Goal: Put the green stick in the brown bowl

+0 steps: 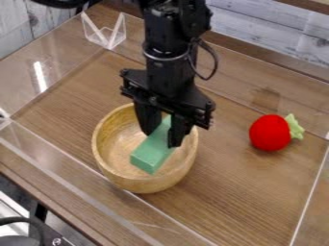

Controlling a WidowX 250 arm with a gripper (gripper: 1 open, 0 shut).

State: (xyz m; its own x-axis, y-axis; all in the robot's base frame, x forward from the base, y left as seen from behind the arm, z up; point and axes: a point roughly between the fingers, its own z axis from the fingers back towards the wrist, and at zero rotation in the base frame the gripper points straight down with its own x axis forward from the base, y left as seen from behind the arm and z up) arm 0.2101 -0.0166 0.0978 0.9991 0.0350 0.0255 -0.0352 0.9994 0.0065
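Observation:
The green stick (153,154), a flat light-green block, is held in my gripper over the brown bowl (100,146). Its near end is above the bowl's floor and its middle is between my fingers. My gripper (164,133) points straight down over the bowl's right half, its black fingers (144,117) closed on the stick's middle. The arm hides the far rim of the bowl.
A red strawberry toy (270,133) with a green top lies on the wooden table to the right of the bowl. Low clear plastic walls (77,197) fence the work area. A clear stand (106,35) sits at the back left.

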